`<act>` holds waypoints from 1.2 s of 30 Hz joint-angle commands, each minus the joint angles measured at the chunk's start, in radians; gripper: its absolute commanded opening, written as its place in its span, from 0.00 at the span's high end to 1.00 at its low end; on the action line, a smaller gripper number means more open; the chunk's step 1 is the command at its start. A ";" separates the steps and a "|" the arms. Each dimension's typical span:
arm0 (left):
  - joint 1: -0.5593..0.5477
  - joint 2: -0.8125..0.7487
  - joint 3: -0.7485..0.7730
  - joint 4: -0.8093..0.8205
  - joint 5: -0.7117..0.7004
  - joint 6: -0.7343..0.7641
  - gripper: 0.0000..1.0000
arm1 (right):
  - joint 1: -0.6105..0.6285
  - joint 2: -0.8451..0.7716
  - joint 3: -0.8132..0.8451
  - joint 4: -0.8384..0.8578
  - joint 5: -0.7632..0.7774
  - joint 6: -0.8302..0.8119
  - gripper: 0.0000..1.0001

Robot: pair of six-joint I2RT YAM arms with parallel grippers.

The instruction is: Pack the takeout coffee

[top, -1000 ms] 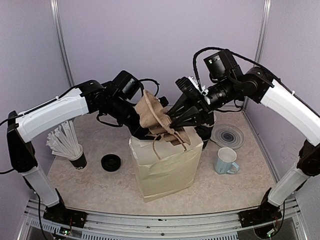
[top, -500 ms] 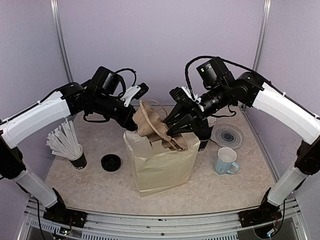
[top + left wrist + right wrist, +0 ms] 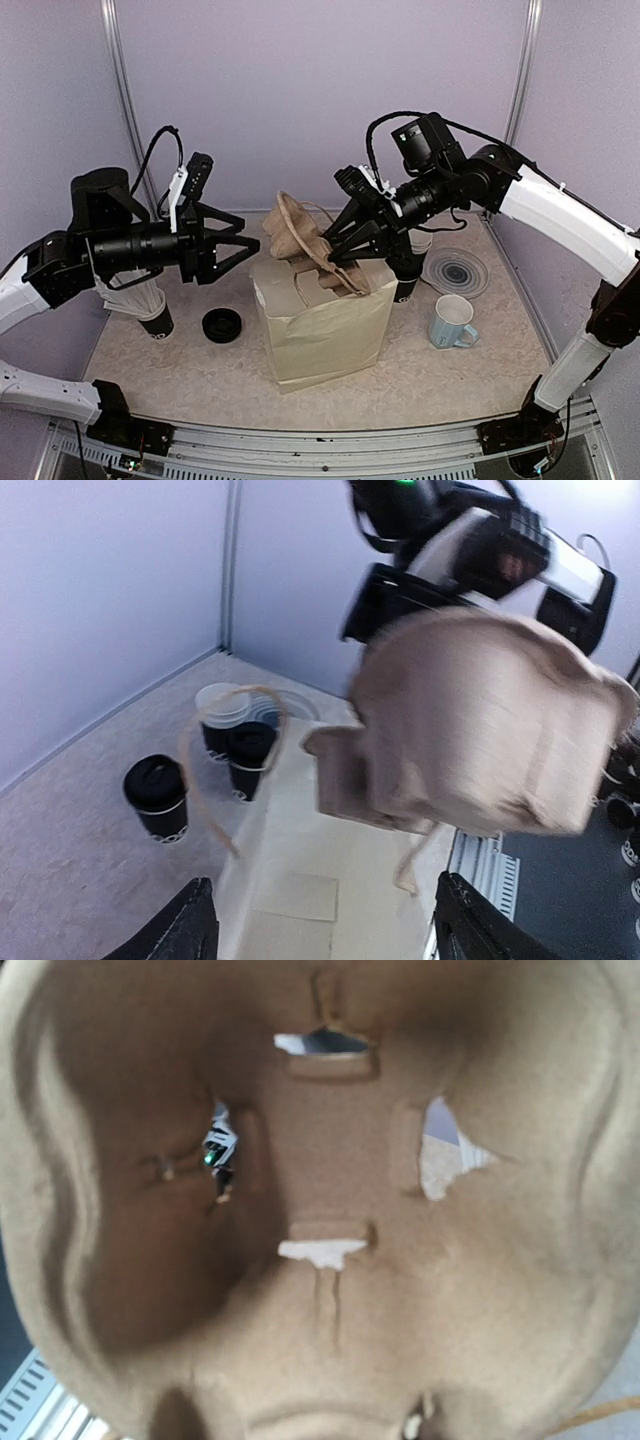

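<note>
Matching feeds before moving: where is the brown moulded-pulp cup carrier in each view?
Top external: cup carrier at centre, above tan paper bag.
Left wrist: cup carrier right of centre.
Right wrist: cup carrier fills the frame.
Shared landmark: tan paper bag, top and left wrist only.

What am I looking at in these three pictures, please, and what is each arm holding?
These are two robot arms bolted to a table, each ending in a two-finger gripper. The wide picture comes from a fixed camera above and behind them; the other two come from cameras on the wrists. The right gripper is clamped on a moulded cardboard cup carrier at the top of a paper bag; that carrier fills the right wrist picture. The left gripper is open and empty. On the table are a black lid, a light-blue mug, a cup of white sticks and lidded black coffee cups.
</note>
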 commanded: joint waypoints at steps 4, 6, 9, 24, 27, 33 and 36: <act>-0.177 -0.057 -0.211 0.360 -0.090 0.065 0.24 | -0.040 0.001 0.015 0.045 -0.052 0.065 0.84; -0.212 -0.019 -0.213 0.375 -0.133 0.086 0.24 | -0.044 -0.002 0.012 0.046 -0.049 0.067 0.83; -0.242 0.057 -0.215 0.420 -0.171 0.097 0.23 | -0.046 -0.005 0.004 0.048 -0.043 0.070 0.83; -0.390 0.148 -0.191 0.457 -0.141 0.105 0.43 | -0.078 0.007 -0.029 0.102 -0.018 0.109 0.83; -0.407 0.152 -0.178 0.436 -0.144 0.105 0.47 | -0.078 0.018 -0.042 0.081 -0.015 0.095 0.82; -0.450 0.152 -0.142 0.383 -0.265 0.144 0.42 | -0.076 0.017 -0.071 -0.022 0.010 -0.014 0.81; -0.515 0.130 -0.105 0.350 -0.349 0.168 0.37 | -0.066 0.004 -0.085 -0.059 0.045 -0.056 0.81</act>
